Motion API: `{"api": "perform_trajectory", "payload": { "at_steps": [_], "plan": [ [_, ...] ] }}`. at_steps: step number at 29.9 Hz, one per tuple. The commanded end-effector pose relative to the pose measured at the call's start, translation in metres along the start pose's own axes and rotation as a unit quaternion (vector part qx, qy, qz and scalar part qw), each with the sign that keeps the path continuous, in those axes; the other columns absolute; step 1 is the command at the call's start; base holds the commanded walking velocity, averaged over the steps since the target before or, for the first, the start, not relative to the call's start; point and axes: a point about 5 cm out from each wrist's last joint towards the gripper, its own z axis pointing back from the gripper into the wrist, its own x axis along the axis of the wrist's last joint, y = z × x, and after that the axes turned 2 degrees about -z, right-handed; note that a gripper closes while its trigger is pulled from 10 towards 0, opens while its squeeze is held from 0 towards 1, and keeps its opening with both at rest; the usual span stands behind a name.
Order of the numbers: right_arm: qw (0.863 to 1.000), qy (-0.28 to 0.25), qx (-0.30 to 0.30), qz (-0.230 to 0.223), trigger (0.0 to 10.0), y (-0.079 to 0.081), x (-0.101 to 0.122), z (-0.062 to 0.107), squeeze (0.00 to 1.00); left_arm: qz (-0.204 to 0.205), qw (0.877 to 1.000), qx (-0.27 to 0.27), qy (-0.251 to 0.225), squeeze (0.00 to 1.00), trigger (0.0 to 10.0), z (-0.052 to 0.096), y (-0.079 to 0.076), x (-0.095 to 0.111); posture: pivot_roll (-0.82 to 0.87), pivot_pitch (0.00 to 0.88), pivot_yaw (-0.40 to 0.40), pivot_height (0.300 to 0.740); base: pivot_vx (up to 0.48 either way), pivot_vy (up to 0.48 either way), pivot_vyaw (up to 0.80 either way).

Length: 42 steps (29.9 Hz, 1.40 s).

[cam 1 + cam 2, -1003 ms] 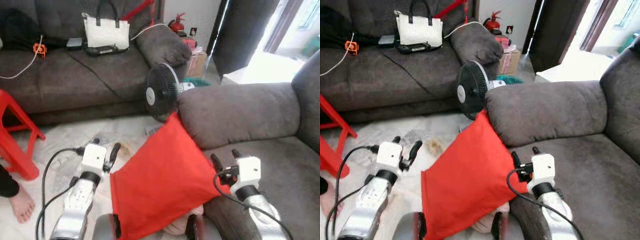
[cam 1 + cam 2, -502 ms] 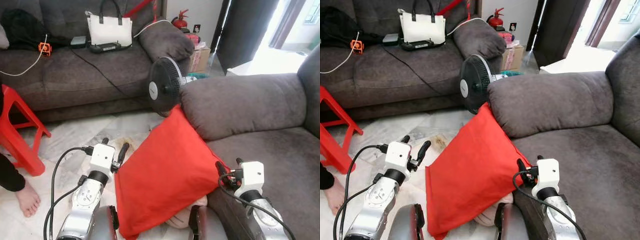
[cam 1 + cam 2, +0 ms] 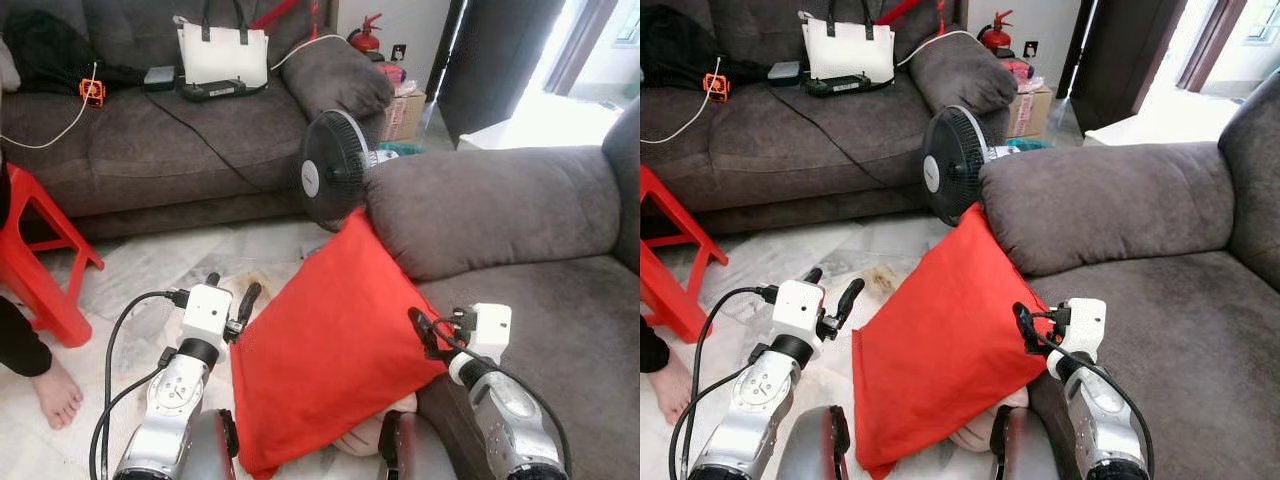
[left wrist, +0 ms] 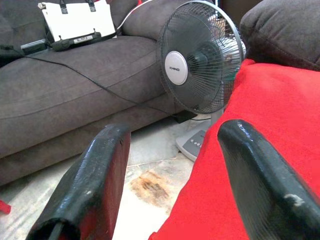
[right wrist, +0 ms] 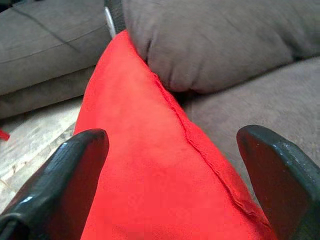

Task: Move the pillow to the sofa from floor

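Observation:
A red pillow leans tilted against the armrest of the grey sofa on my right, its lower edge down at the floor. My left gripper is open just beside the pillow's left edge; in the left wrist view one of its fingers lies over the red cloth. My right gripper is open at the pillow's right corner, above the sofa seat's front edge. In the right wrist view the pillow lies between the two spread fingers.
A black fan stands on the floor right behind the pillow. A second grey sofa at the back holds a white handbag and cables. A red stool and a person's bare foot are at the left.
My right gripper has swung left, closer to the pillow's right corner. The left gripper and the pillow have hardly moved. The camera has shifted a little.

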Motion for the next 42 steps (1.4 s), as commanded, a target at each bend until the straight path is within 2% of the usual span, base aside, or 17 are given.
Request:
{"api": "perform_trajectory", "payload": {
  "at_steps": [1, 7, 14, 24, 32, 42],
  "plan": [
    [1.000, 0.011, -0.007, -0.016, 10.0, -0.004, -0.002, -0.002, 0.00, 0.002, 1.000, -0.002, 0.003, 0.00, 10.0, 0.001, 0.000, 0.000, 0.14, 0.000, -0.105, 0.520, 0.000, 0.000, 0.00],
    [0.999, 0.010, -0.018, -0.032, 10.0, -0.008, -0.002, -0.006, 0.00, 0.006, 1.000, 0.007, 0.002, 0.00, 10.0, 0.002, 0.000, 0.001, 0.16, 0.000, -0.120, 0.520, 0.000, 0.000, 0.00],
    [0.999, 0.008, -0.024, -0.029, 10.0, -0.010, 0.002, -0.011, 0.00, 0.009, 1.000, 0.011, 0.002, 0.00, 10.0, 0.002, 0.001, 0.000, 0.15, 0.000, -0.124, 0.520, 0.000, 0.000, 0.00],
    [0.998, 0.036, -0.050, -0.013, 10.0, -0.027, -0.010, 0.001, 0.00, 0.012, 1.000, 0.006, 0.005, 0.00, 10.0, 0.001, -0.001, -0.001, 0.15, 0.000, -0.123, 0.520, 0.000, 0.000, 0.00],
    [0.998, 0.047, -0.043, -0.016, 10.0, -0.033, -0.015, 0.008, 0.00, 0.013, 1.000, -0.005, 0.011, 0.00, 10.0, 0.001, -0.002, -0.003, 0.13, 0.000, -0.112, 0.520, 0.000, 0.000, 0.00],
    [0.997, 0.065, -0.021, -0.040, 10.0, -0.027, -0.029, 0.011, 0.00, 0.015, 1.000, -0.020, 0.013, 0.00, 10.0, -0.001, -0.005, -0.002, 0.13, 0.000, -0.103, 0.520, 0.000, 0.000, 0.00]
  ]
}}
